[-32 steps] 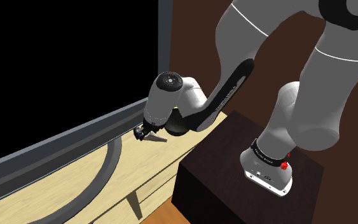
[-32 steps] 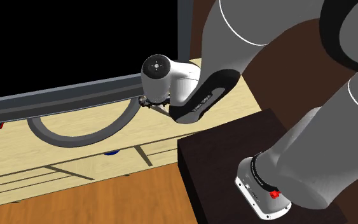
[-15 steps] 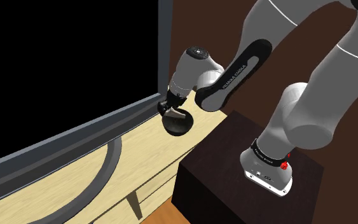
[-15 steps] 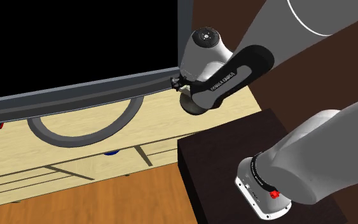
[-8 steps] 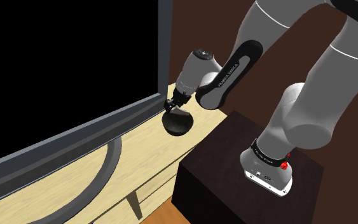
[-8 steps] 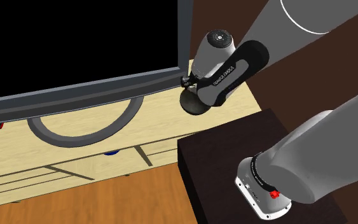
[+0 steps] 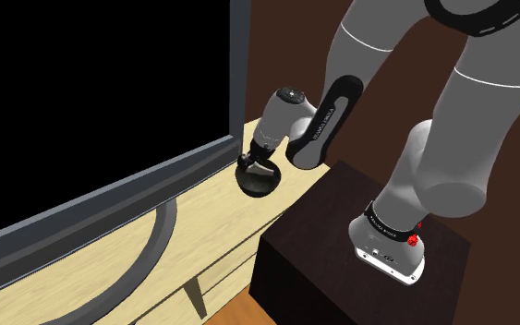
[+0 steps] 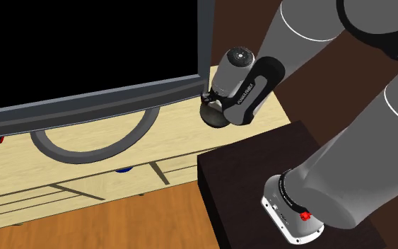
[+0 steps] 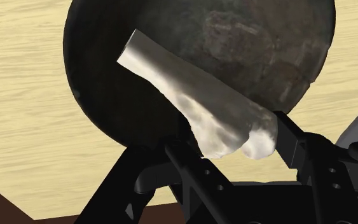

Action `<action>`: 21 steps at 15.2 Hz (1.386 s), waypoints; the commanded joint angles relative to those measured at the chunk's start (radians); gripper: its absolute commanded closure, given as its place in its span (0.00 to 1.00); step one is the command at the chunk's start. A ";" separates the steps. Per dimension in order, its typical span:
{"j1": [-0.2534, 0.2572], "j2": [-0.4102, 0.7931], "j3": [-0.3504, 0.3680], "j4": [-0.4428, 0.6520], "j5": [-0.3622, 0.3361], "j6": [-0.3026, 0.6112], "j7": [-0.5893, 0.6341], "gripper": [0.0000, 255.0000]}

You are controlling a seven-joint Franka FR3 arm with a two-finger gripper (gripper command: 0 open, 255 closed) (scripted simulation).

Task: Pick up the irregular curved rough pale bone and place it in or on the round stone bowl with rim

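A dark round stone bowl (image 7: 261, 182) sits on the pale wooden cabinet top (image 7: 82, 268), near its end beside my stand. It also appears in the second exterior view as the bowl (image 8: 214, 117). My gripper (image 7: 251, 162) hangs just over the bowl's rim, pointing down into it. In the wrist view a pale, rough, curved bone (image 9: 190, 89) lies slantwise over the bowl's inside (image 9: 260, 44). The gripper (image 9: 234, 139) is shut on the bone's knobby end, one black finger (image 9: 293, 141) on each side. The second exterior view shows the gripper (image 8: 208, 97) just above the bowl.
A large black screen with a grey frame (image 7: 110, 189) stands along the back of the cabinet on a curved grey foot (image 8: 84, 152). My dark brown stand (image 7: 341, 249) borders the cabinet's end. Drawer fronts (image 8: 84, 185) face the wooden floor.
The gripper carried the bone from near the screen's foot toward the shoulder view's right, to above the bowl, and has sunk a little closer to it in the last half second.
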 commanded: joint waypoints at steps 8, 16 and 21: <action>0.037 0.035 -0.037 0.002 -0.005 0.034 0.009 1.00; 0.026 -0.021 -0.028 -0.018 -0.008 -0.002 0.005 0.00; 0.000 -0.180 0.011 -0.071 0.049 -0.113 -0.053 0.00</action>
